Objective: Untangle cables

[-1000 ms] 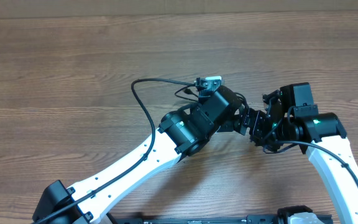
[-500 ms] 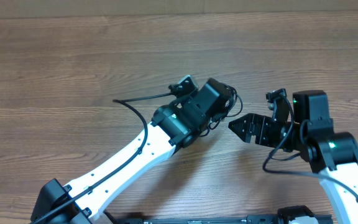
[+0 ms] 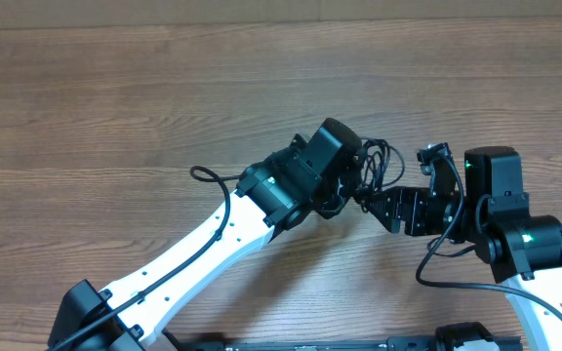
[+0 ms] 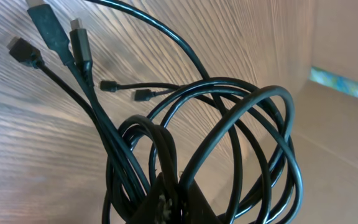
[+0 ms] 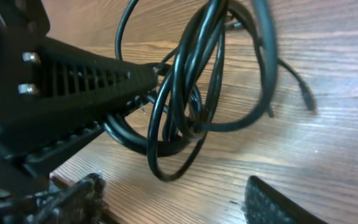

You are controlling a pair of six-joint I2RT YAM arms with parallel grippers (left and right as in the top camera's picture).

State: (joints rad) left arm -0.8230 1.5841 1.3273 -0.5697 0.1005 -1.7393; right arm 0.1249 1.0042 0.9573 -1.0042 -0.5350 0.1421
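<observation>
Left gripper [image 4: 169, 202] pinches the bunched cables [image 3: 380, 162] above the desk [image 3: 115, 97], right of centre, plug ends hanging loose. Right gripper [image 3: 369, 202], jaws spread, waits just beside; it should probably take one outer loop only and draw it slowly away.
</observation>
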